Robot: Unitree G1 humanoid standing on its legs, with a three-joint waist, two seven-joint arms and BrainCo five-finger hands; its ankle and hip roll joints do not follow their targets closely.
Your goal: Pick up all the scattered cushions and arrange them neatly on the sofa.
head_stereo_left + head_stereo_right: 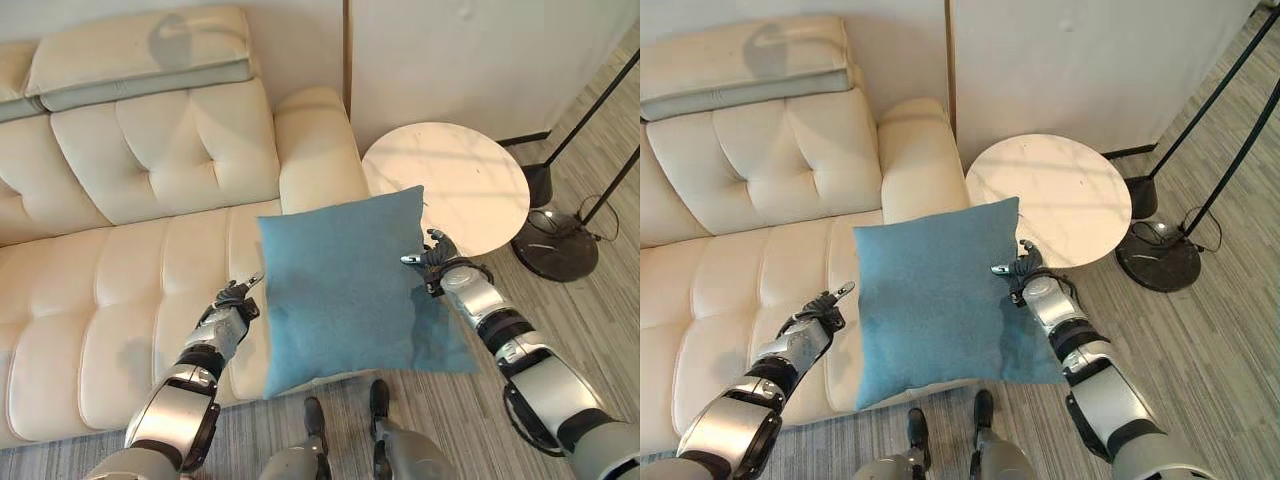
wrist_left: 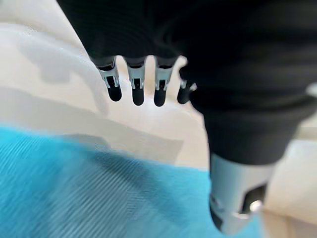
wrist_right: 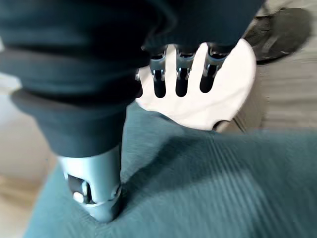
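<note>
A large blue cushion (image 1: 345, 290) hangs tilted in the air over the front right end of the cream sofa (image 1: 110, 290). It is squeezed between my two hands. My left hand (image 1: 232, 300) presses its left edge and my right hand (image 1: 437, 256) presses its upper right edge. In the left wrist view the fingers (image 2: 137, 87) reach straight out beyond the blue cloth (image 2: 74, 193). The right wrist view shows straight fingers (image 3: 181, 74) above the cushion (image 3: 223, 183), with the thumb (image 3: 96, 188) resting on the cloth.
A round white side table (image 1: 470, 170) stands just right of the sofa arm (image 1: 315, 140), behind the cushion. Two black floor-lamp bases (image 1: 555, 245) and their poles stand on the striped floor at the right. A cream headrest pad (image 1: 140, 55) tops the sofa back.
</note>
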